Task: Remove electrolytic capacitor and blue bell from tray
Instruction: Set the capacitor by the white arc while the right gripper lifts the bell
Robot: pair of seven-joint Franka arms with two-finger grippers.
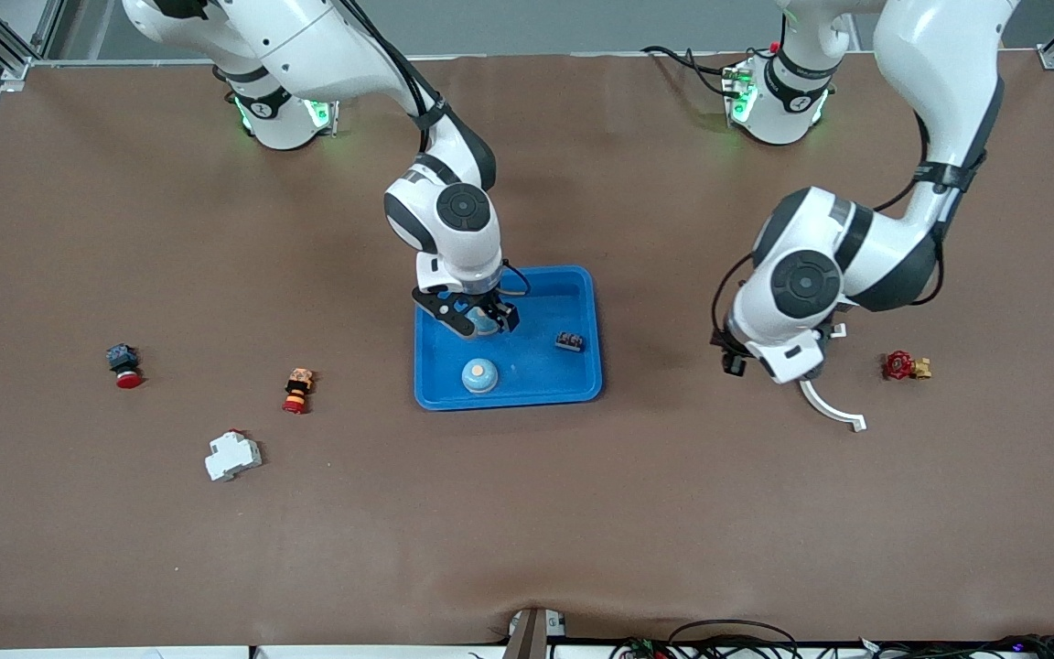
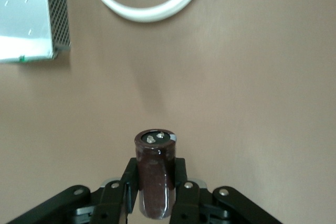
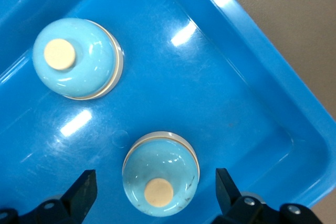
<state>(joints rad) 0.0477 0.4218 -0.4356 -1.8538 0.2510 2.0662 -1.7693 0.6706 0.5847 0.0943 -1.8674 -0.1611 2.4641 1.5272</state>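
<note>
Overhead, the right end effector (image 1: 477, 316) hangs over the tray (image 1: 582, 389), a blue bell (image 1: 479, 375) nearer the front rim. Left wrist: left end effector (image 2: 156, 195) clamps the electrolytic capacitor (image 2: 155, 174) upright above bare worktop (image 2: 252, 87). Right wrist: fingers wide apart, straddling one bell.

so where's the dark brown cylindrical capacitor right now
The dark brown cylindrical capacitor is out of the blue plastic tray, clamped in the left gripper above bare table beside a white curved plastic strip.
</note>
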